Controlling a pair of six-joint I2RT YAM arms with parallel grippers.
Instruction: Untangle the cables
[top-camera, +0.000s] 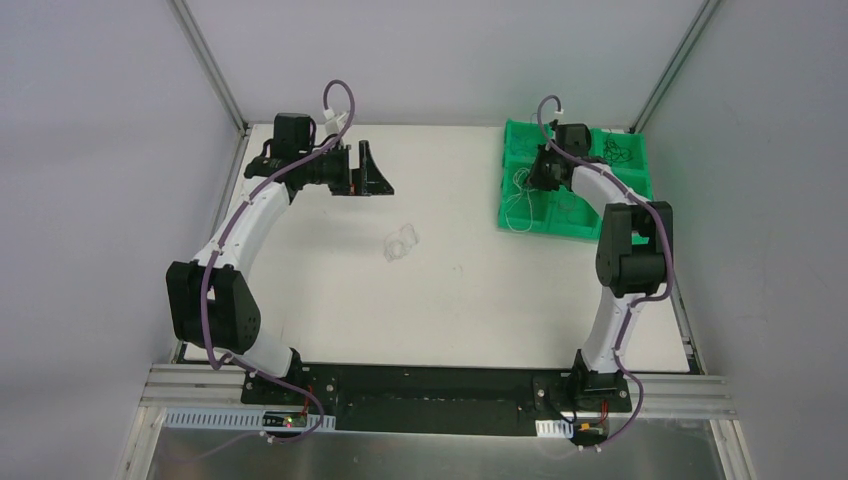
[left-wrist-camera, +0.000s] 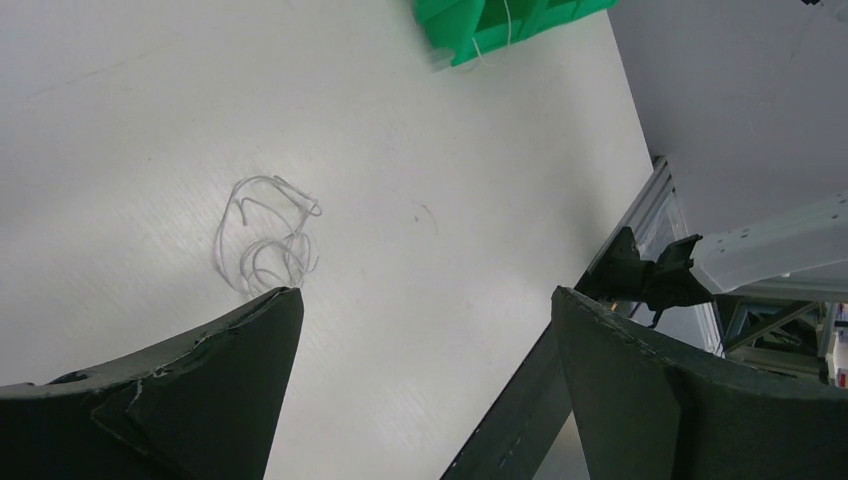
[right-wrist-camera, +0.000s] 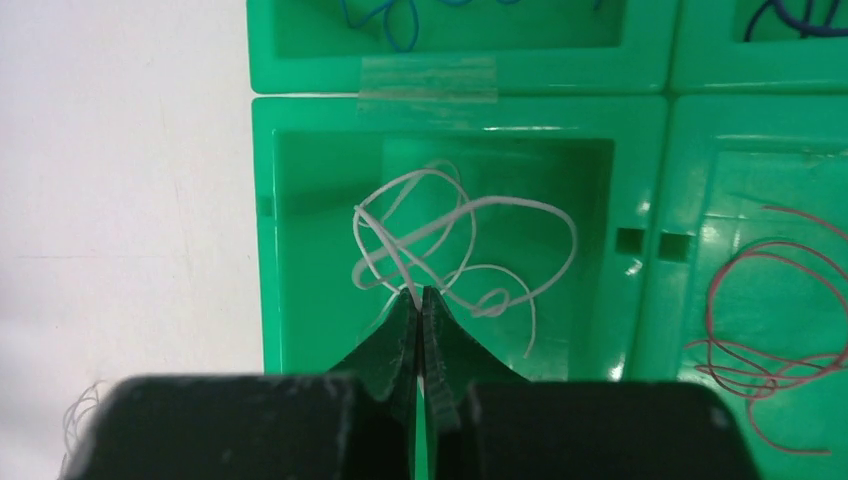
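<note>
A loose curl of whitish cables (top-camera: 402, 243) (left-wrist-camera: 268, 237) lies alone on the white table. My left gripper (top-camera: 368, 172) (left-wrist-camera: 425, 292) hangs open above the table's far left, with nothing between its fingers. More whitish cables (right-wrist-camera: 470, 240) (top-camera: 518, 200) curl in the near-left compartment of the green tray (right-wrist-camera: 460, 110) (top-camera: 575, 215). My right gripper (right-wrist-camera: 418, 292) (top-camera: 532, 175) is over that compartment, shut on one strand of this whitish cable. Red cables (right-wrist-camera: 780, 300) lie in the compartment to its right, and blue cables (right-wrist-camera: 400, 25) in the ones behind it.
Dark blue cables (top-camera: 620, 152) lie in the tray's far right compartment. A thin whitish strand (right-wrist-camera: 75, 420) hangs over the tray's near wall. Grey walls with metal posts close in the table on three sides.
</note>
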